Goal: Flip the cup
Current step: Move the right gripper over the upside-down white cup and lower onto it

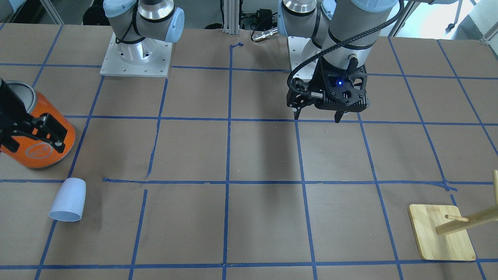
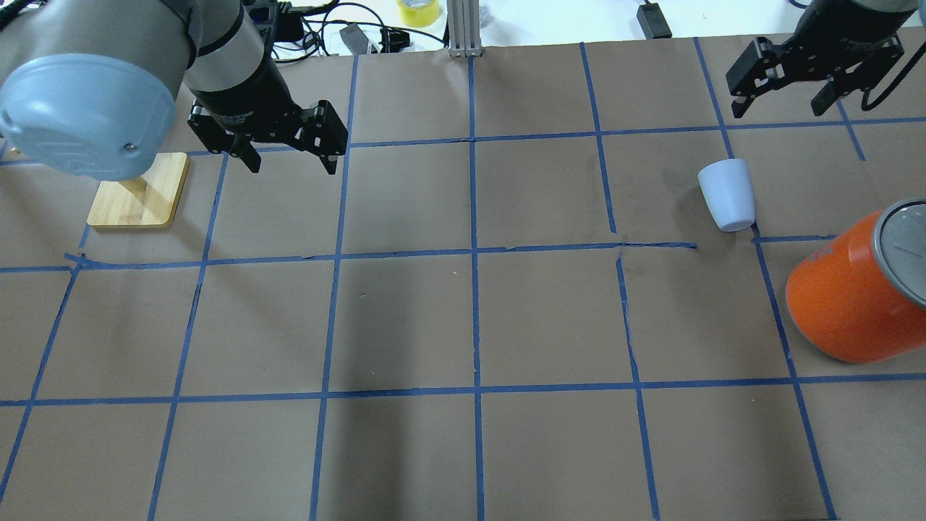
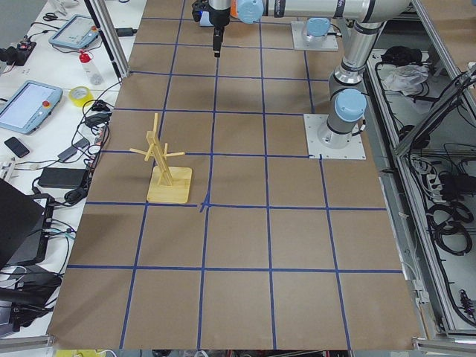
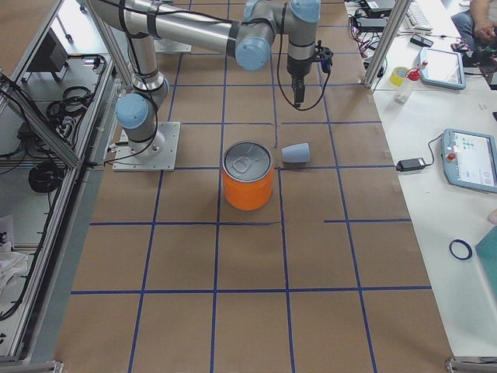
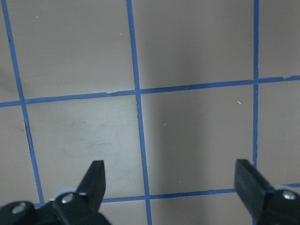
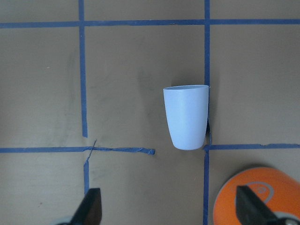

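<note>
Two pincers, both spread wide & empty. Right pincer [image 2: 780, 108] high over robot's R half of desk [image 2: 405, 325]; left pincer [image 2: 289, 161] high over L half, near wooden stand [image 2: 137, 199].

Cup [image 2: 727, 194]: on its side on desk, R half, alongside a blue tape line [image 6: 206, 70], just beside orange can [image 2: 854, 297] but apart from it.

Nearer arm: right, by far. Left well apart, w/ most of desk between.

Rel. to right pincer: below & well apart, not betw. the fingertips. In R wrist view, ahead of the tips, offset twd the can-side tip.

Long axis: roughly parallel to that tape line, i.e. running toward/away from robot. Mouth facing away from robot, twd operators' side; rounded base twd robot. In R wrist view, axis approx. crosswise to the line joining the two tips.

Judged: closing dir. across the cup wall, so no big wrist turn req'd. Judged need: descent plus small sideways shift, w/ care for the can alongside.
</note>
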Action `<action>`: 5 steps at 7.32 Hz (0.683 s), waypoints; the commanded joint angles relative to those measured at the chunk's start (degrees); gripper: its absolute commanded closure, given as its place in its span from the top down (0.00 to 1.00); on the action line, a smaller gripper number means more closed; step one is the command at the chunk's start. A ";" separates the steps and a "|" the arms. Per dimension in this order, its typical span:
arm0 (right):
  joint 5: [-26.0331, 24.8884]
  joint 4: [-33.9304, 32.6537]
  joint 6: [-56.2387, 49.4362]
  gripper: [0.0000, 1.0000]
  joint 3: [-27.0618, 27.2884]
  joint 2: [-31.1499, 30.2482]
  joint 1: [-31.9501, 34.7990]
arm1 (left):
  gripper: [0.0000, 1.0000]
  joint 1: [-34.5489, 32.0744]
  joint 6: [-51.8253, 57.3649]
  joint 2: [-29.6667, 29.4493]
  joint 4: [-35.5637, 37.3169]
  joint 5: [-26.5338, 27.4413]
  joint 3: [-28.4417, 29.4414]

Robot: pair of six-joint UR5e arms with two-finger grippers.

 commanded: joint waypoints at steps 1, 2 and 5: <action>-0.32 -9.14 -1.50 1.00 0.15 6.93 -0.62 | 0.97 0.00 0.00 -0.17 0.39 0.02 -0.15; -0.58 -9.15 -4.12 1.00 0.41 8.60 -0.97 | 0.97 0.00 0.00 -0.35 0.39 0.02 -0.15; -0.49 -14.49 -4.40 0.99 3.91 12.21 -1.23 | 0.97 0.00 -0.09 -0.44 1.09 0.02 -0.76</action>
